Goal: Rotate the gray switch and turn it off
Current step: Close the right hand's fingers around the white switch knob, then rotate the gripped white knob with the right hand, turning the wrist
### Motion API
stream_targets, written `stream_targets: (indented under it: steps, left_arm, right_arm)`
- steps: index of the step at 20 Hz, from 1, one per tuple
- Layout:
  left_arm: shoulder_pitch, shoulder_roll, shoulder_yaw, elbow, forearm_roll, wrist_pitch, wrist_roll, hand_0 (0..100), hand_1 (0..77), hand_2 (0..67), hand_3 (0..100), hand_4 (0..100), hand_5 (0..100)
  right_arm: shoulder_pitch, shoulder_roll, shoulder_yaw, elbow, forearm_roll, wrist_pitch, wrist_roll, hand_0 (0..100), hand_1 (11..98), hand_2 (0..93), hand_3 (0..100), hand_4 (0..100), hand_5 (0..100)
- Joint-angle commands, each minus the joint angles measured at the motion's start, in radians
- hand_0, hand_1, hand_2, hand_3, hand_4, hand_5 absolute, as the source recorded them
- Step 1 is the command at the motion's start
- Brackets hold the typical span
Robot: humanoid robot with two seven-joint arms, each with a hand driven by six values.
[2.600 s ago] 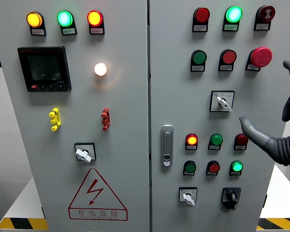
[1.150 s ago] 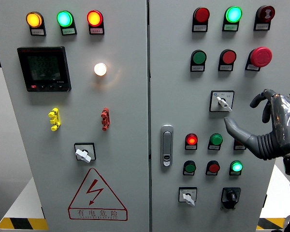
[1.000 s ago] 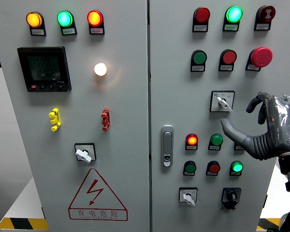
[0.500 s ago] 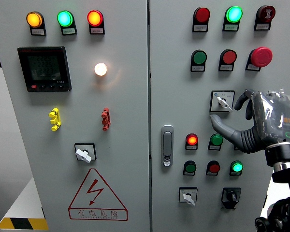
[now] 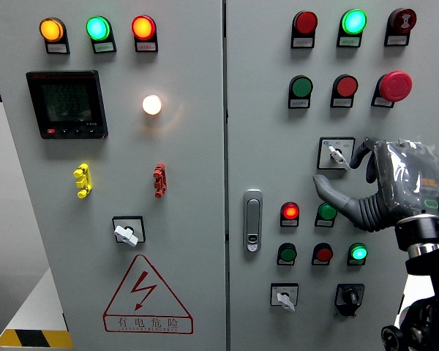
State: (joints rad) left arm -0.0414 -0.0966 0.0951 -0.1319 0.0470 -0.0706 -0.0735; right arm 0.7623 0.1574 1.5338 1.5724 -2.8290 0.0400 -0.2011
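The gray rotary switch [image 5: 337,153] sits in a black-framed square on the right cabinet door [image 5: 263,131], its white knob pointing down-right. My right hand [image 5: 342,170] hovers just right of and below it, dark fingers loosely curled and thumb [image 5: 326,187] stretched left under the switch. The hand holds nothing and does not touch the knob. Its palm covers a red lamp in the row below. My left arm does not show.
Two more gray switches [image 5: 126,232] [image 5: 284,298] and a black selector [image 5: 349,296] sit lower on the panel. Around the hand are a red mushroom button [image 5: 395,85], lit red [image 5: 290,212] and green lamps [image 5: 359,253], and a door handle [image 5: 253,219].
My right hand has come in from the right edge, moving left toward the gray switch and turning its back to the camera. The switch knob has not turned.
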Motion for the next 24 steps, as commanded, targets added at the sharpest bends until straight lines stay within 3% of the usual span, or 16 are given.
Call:
stream_targets:
  steps: [1, 24]
  left_arm:
    - [0.0, 0.0, 0.0, 0.0, 0.001, 0.0, 0.0, 84, 0.0, 13.4, 19, 8, 11]
    - [0.0, 0.0, 0.0, 0.0, -0.001, 0.0, 0.0, 85, 0.0, 13.3, 19, 8, 11]
  right_arm:
    - [0.009, 0.0006, -0.001, -0.009, 0.0, 0.001, 0.0, 0, 33.4, 65.8, 89, 100, 100]
    - [0.035, 0.0006, -0.007, -0.041, 0.0, 0.001, -0.001, 0, 35.6, 67.0, 89, 100, 100]
